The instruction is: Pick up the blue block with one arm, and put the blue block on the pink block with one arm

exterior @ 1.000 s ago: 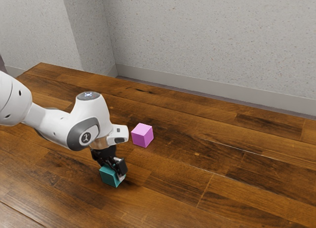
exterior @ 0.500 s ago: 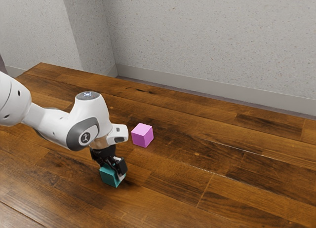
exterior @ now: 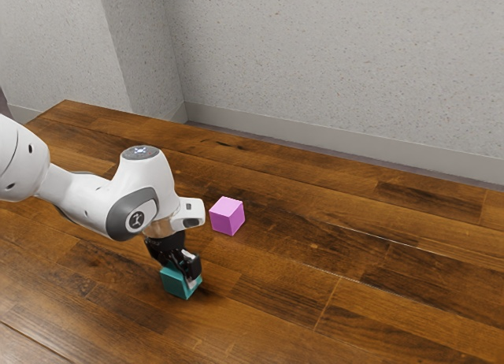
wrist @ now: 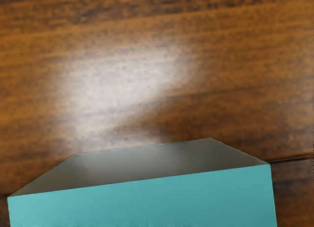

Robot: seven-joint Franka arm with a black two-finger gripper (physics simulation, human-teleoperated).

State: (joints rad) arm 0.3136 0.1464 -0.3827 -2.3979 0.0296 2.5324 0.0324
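The blue block point(exterior: 176, 286), teal in colour, sits on the wooden floor at the lower left of the exterior view. My black gripper point(exterior: 180, 272) points straight down over it, and its fingers press against two opposite sides of the block, shut on it. In the wrist view the block point(wrist: 147, 197) lies right under the hand, its top face and one side face showing. The pink block point(exterior: 227, 216) rests on the floor a short way beyond, toward the exterior view's right, apart from the gripper.
The wooden floor point(exterior: 354, 246) stretches out to the exterior view's right. A grey wall with a baseboard point(exterior: 331, 139) runs along the back, with a jutting corner point(exterior: 150, 80) at the back left.
The fingers have drawn in against the sides of the blue block. The arm and both blocks stay where they were.
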